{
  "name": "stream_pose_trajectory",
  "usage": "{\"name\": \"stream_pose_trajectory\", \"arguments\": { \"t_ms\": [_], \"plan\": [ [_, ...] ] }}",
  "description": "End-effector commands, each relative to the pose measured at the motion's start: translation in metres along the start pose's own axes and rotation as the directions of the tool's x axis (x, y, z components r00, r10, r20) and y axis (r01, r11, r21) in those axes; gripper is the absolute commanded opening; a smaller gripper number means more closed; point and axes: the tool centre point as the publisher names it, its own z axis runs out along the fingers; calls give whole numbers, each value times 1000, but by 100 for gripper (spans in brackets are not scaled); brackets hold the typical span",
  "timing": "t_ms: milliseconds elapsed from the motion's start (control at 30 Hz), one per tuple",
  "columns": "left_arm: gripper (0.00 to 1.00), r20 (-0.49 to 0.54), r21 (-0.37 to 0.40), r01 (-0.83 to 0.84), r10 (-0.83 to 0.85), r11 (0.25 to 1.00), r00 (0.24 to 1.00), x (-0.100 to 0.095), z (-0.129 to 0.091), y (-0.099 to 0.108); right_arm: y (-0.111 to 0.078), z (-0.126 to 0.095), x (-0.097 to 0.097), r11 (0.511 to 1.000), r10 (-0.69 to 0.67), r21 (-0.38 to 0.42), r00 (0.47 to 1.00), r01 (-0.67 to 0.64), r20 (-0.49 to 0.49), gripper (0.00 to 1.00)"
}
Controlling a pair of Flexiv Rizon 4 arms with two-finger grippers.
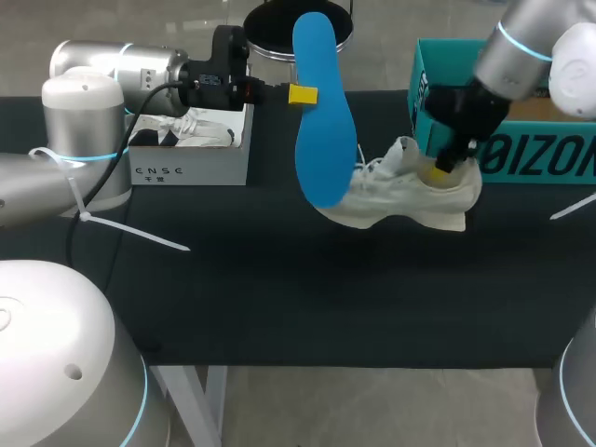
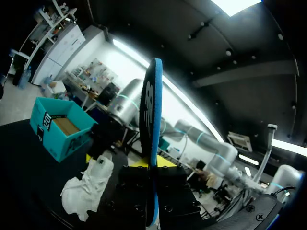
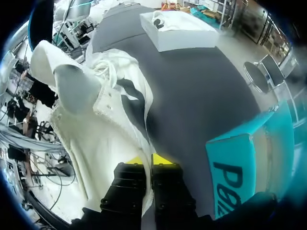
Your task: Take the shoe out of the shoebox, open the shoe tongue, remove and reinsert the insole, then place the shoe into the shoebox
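Observation:
The blue insole (image 1: 323, 121) hangs upright in the air over the table's back middle, out of the shoe. My left gripper (image 1: 303, 94) is shut on its edge. In the left wrist view the insole (image 2: 151, 134) stands edge-on between that gripper's (image 2: 152, 165) fingers. The white shoe (image 1: 410, 194) hangs over the black table in front of the teal shoebox (image 1: 521, 140), with its tongue and laces pulled up. My right gripper (image 1: 440, 170) is shut on the shoe's heel collar. The right wrist view shows its yellow tips (image 3: 149, 159) pinching the rim of the white shoe (image 3: 96, 115).
A white box (image 1: 196, 158) with white and dark items stands at the back left, under my left arm; it shows in the right wrist view too (image 3: 180, 31). The teal shoebox (image 3: 244, 167) lies beside my right gripper. A black round stand (image 1: 279, 33) is behind the insole.

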Motion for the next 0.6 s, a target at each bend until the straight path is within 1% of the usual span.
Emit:
{"name": "stream_pose_trajectory", "arguments": {
  "t_ms": [33,67,100,133,167,200,233,267,600],
  "plan": [
    [0,3,0,0,0,1000,1000,0,1,0,-28,-30,26,832,495,104,813,-545,306,0],
    [0,3,0,0,0,1000,1000,0,1,0,-33,-34,33,807,536,74,779,-586,326,0],
    [0,3,0,0,0,1000,1000,0,1,0,-41,-37,41,746,603,61,711,-663,362,0],
    [0,3,0,0,0,1000,1000,0,1,0,-47,-39,49,712,643,31,668,-702,374,0],
    [0,3,0,0,0,1000,1000,0,1,0,-52,-39,58,661,697,-4,613,-750,372,0],
    [0,3,0,0,0,1000,1000,0,1,0,-54,-39,66,640,720,-24,589,-768,366,0],
    [0,3,0,0,0,1000,1000,0,1,0,-54,-37,72,634,736,-36,589,-772,333,0],
    [0,3,0,0,0,1000,1000,0,1,0,-52,-33,75,659,722,-26,623,-752,301,0],
    [0,3,0,0,0,1000,1000,0,1,0,-52,-33,75,659,722,-26,623,-752,301,0]
  ]
}}
